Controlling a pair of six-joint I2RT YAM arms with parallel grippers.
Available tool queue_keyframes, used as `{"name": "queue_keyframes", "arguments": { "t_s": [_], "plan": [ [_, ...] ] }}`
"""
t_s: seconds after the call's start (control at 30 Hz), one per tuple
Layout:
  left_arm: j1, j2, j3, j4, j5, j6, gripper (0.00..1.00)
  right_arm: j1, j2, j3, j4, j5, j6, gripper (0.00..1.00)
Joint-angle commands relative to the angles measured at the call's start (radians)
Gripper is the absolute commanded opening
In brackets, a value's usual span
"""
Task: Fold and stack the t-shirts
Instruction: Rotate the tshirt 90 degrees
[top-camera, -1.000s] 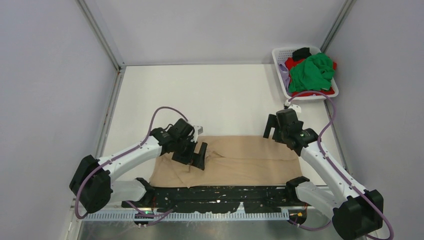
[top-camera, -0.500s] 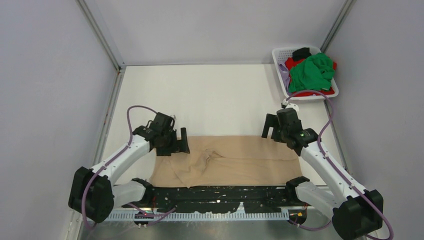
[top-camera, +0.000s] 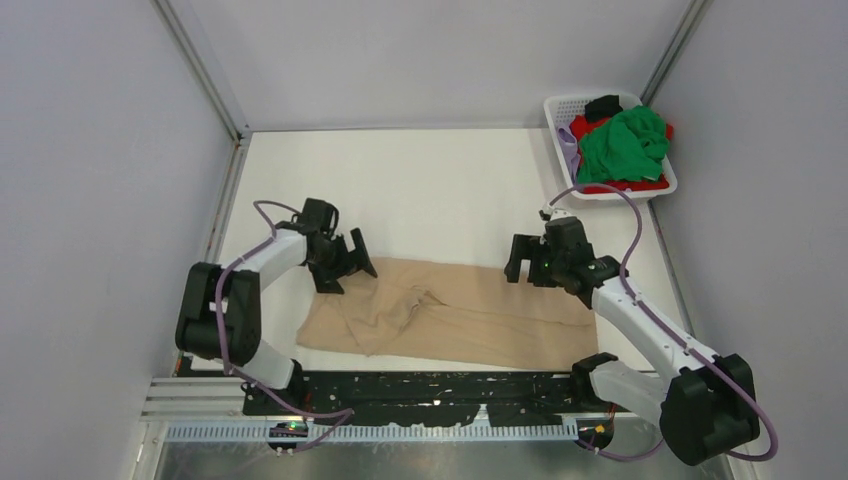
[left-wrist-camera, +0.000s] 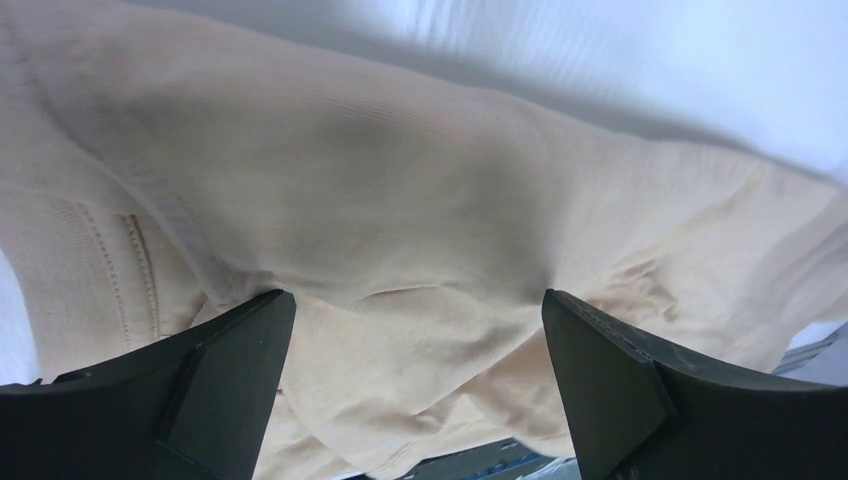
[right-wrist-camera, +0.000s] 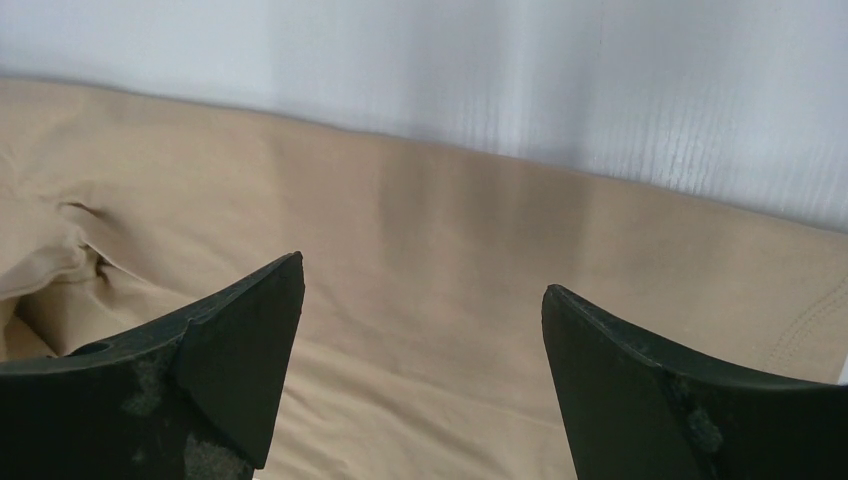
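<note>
White table (top-camera: 430, 190), grey walls (top-camera: 430, 60) around. You have beige t-shirt (top-camera: 480, 318) spread flat across near half of table, rumpled left of centre. Your left gripper (top-camera: 345, 267) over shirt's far left corner, jaws spread wide. Your right gripper (top-camera: 527, 270) above shirt's far edge, right of centre, jaws spread wide too. Other t-shirts (top-camera: 625, 145) heaped in white basket (top-camera: 556, 108), far right corner, green on top.

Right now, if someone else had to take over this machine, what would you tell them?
Left gripper: open, empty, over the beige shirt's far left corner.
Right gripper: open, empty, over its far edge.
The beige shirt lies on the table, rumpled at left, fold unfinished.
Green shirt, red shirt, black shirt, lilac shirt: heaped in the white basket, far right.
Nothing stacked yet; the rest of the folding and all stacking remain.
</note>
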Motion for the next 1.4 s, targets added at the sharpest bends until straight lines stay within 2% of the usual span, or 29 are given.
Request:
{"name": "queue_keyframes", "arguments": {
  "t_s": [0.0, 0.1, 0.17, 0.3, 0.4, 0.47, 0.5, 0.57, 0.63, 0.67, 0.77, 0.83, 1.0, 1.17, 1.37],
  "plan": [
    [0.075, 0.178, 0.171, -0.036, -0.065, 0.0, 1.0, 0.001, 0.033, -0.036, 0.046, 0.015, 0.005, 0.95],
    [0.122, 0.317, 0.335, -0.067, -0.024, -0.018, 1.0, 0.0, 0.066, -0.05, 0.077, 0.043, 0.008, 0.95],
    [0.14, 0.419, 0.51, -0.102, -0.009, -0.038, 1.0, 0.0, 0.09, -0.054, 0.093, 0.052, 0.014, 0.95],
    [0.147, 0.634, 0.904, -0.201, -0.007, -0.034, 1.0, 0.0, 0.133, -0.062, 0.129, 0.035, 0.021, 0.96],
    [0.145, 0.813, 1.258, -0.319, 0.01, -0.026, 0.99, 0.0, 0.153, -0.047, 0.126, 0.003, 0.011, 0.95],
    [0.136, 0.864, 1.449, -0.426, 0.007, -0.01, 1.0, 0.0, 0.145, -0.038, 0.114, 0.004, 0.002, 0.96],
    [0.124, 0.858, 1.498, -0.445, -0.004, 0.005, 1.0, 0.0, 0.139, -0.039, 0.111, 0.007, -0.004, 0.96],
    [0.088, 0.787, 1.467, -0.422, -0.03, 0.032, 1.0, 0.0, 0.116, -0.05, 0.11, 0.001, -0.007, 0.95],
    [0.047, 0.677, 1.322, -0.346, -0.024, 0.051, 1.0, 0.0, 0.098, -0.068, 0.119, -0.016, -0.003, 0.95],
    [0.023, 0.615, 1.194, -0.296, -0.008, 0.052, 1.0, 0.0, 0.09, -0.073, 0.127, -0.021, 0.0, 0.95],
    [-0.046, 0.486, 0.948, -0.155, 0.111, 0.041, 1.0, 0.001, 0.089, -0.094, 0.137, -0.036, 0.011, 0.95],
    [-0.105, 0.441, 0.846, -0.108, 0.184, 0.036, 1.0, 0.001, 0.091, -0.1, 0.139, -0.037, 0.016, 0.96],
    [-0.188, 0.417, 0.669, -0.06, 0.235, 0.037, 1.0, 0.0, 0.08, -0.112, 0.136, -0.02, 0.029, 0.95],
    [-0.171, 0.448, 0.572, -0.082, 0.174, 0.053, 1.0, 0.0, 0.075, -0.129, 0.131, -0.015, 0.039, 0.95],
    [-0.175, 0.436, 0.5, 0.04, 0.356, 0.073, 1.0, 0.0, 0.081, -0.125, 0.116, 0.0, 0.035, 0.95]
  ]
}}
